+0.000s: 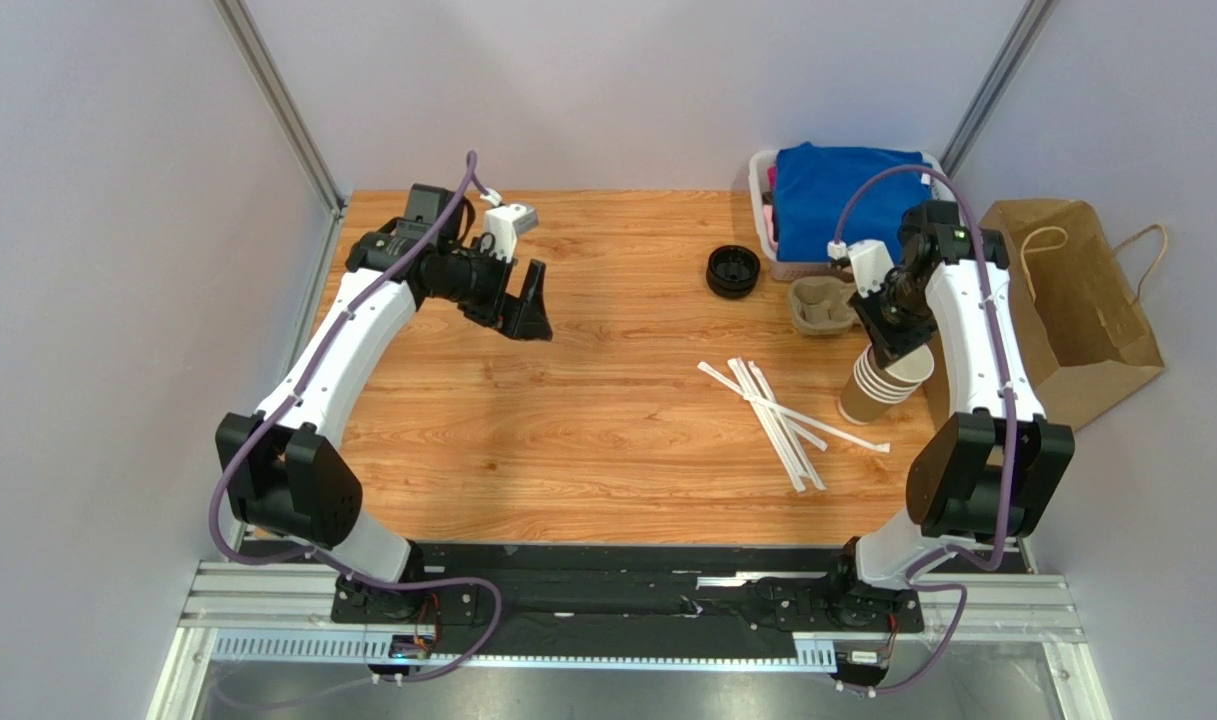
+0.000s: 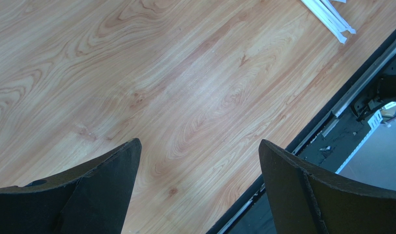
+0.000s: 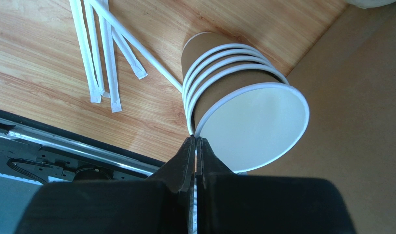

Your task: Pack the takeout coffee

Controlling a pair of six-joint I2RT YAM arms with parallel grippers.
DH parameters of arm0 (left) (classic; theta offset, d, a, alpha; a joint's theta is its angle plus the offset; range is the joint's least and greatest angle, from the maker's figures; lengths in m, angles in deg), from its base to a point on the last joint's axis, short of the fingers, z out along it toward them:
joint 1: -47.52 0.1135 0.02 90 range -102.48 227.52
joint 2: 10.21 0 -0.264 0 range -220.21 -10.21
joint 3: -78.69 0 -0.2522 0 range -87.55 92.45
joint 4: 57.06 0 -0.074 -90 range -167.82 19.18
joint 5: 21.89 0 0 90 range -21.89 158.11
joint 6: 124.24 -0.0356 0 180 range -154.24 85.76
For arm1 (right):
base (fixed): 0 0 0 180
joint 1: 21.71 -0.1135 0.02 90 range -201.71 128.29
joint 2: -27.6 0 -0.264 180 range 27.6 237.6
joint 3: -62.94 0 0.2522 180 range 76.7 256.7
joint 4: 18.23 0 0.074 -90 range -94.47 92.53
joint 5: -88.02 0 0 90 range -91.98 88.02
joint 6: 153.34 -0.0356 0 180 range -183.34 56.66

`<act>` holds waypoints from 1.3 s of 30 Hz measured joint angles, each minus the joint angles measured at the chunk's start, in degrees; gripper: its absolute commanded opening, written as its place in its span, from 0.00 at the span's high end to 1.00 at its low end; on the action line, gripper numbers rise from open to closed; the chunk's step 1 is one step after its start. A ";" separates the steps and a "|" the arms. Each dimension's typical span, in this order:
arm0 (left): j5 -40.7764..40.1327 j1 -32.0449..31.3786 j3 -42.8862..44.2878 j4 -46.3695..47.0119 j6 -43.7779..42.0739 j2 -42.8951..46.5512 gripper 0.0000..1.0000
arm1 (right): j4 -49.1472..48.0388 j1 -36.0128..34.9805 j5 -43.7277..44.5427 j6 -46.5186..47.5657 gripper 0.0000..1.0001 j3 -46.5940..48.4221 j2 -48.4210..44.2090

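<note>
Closest to the overhead camera, a black and silver metal rail (image 1: 614, 600) along the bottom edge carries both arm bases. Beyond it spreads a light wood-grain table (image 1: 614, 405), closed in by pale grey walls with slim metal posts in the two upper corners. An open brown paper bag with string handles (image 1: 1072, 300) stands at the right edge, and a white plastic bin holding blue cloth (image 1: 840, 188) sits at the upper right. Just below the bin is a grey pulp cup carrier (image 1: 820, 305), with a round black plastic lid (image 1: 733, 272) to its left. No capped takeout coffee can be picked out, and no cup stands under that lid. White paper-wrapped straws (image 1: 772, 413) lie scattered right of centre. The left gripper (image 2: 197, 144) hangs over bare wood in the upper left, its dark fingers spread wide and holding nothing. The right gripper (image 3: 195, 146) has its fingers pressed together on the white rim of the top cup in a tilted stack of brown paper cups (image 3: 224, 73), whose base is on the table beside the straws.
</note>
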 measured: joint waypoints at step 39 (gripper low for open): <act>2.47 17.03 3.50 0.26 8.98 0.28 0.01 | -0.13 -40.89 2.32 2.49 1.00 25.62 4.61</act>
